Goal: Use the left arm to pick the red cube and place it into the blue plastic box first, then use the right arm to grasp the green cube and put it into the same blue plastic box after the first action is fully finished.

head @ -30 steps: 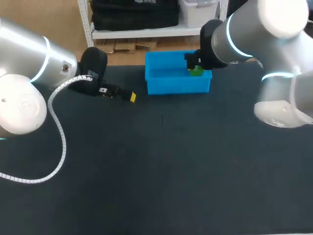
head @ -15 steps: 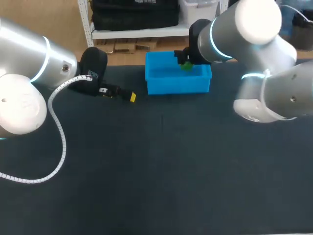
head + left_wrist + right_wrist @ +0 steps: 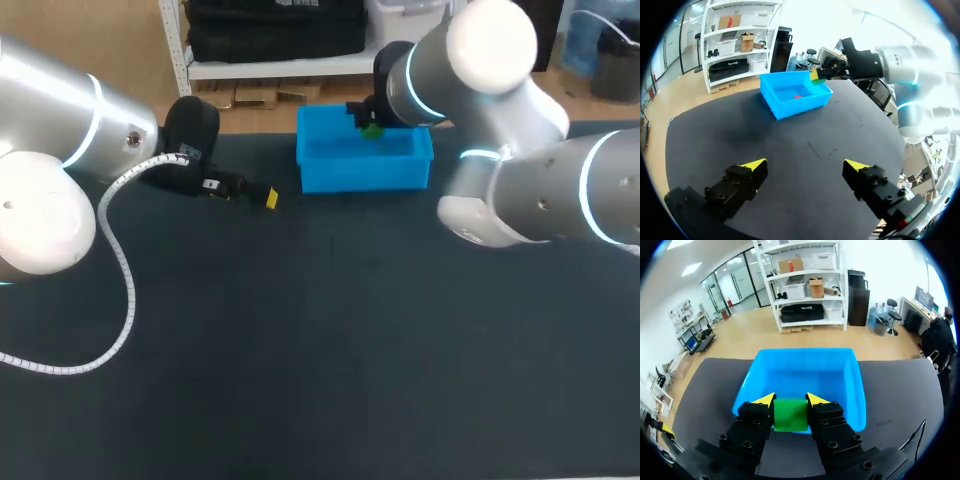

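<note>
— What's the biggest thing in front of me?
— Your dark table, with both arms over it. Your right arm comes in from the right and reaches across to the far edge. Your left arm is at the far left.

— And the box?
— Your blue plastic box stands at the table's far edge, near the middle. Your right gripper hangs above it, by its rim.

— What are the pincers doing?
— Your right gripper's two fingers press on the green cube from both sides and hold it in the air, with the box's hollow just ahead of it. Your left gripper stands wide open with nothing between its fingers. It is well up over the table, well apart from the box and pointing toward it.

— The red cube?
— You'll find the red cube lying inside the box, on its floor.
</note>
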Tool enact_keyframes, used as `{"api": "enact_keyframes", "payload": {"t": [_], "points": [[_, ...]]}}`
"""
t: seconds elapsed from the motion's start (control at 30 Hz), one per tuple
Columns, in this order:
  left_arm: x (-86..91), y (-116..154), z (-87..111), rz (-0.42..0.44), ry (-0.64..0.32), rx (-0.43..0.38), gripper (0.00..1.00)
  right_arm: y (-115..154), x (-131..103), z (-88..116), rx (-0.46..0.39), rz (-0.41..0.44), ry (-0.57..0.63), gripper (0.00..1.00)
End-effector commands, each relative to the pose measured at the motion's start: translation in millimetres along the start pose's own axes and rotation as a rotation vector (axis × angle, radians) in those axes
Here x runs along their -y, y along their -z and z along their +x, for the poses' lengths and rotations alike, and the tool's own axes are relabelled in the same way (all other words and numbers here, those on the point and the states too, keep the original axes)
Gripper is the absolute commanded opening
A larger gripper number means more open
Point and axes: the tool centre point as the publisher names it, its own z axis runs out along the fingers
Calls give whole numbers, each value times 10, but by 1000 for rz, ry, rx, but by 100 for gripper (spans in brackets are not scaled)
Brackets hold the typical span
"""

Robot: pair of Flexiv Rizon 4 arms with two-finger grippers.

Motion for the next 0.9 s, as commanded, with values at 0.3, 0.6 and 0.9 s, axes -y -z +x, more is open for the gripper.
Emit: {"api": "enact_keyframes", "payload": {"t": [0.3, 0.6, 0.9], "points": [[-12, -5, 8, 6, -2, 5, 100, -442, 96, -106, -61, 41, -18, 0], [-12, -5, 8, 6, -2, 5, 100, -634, 191, -15, -102, 83, -21, 0], [-12, -5, 8, 6, -2, 5, 100, -693, 243, -23, -120, 101, -27, 0]]}}
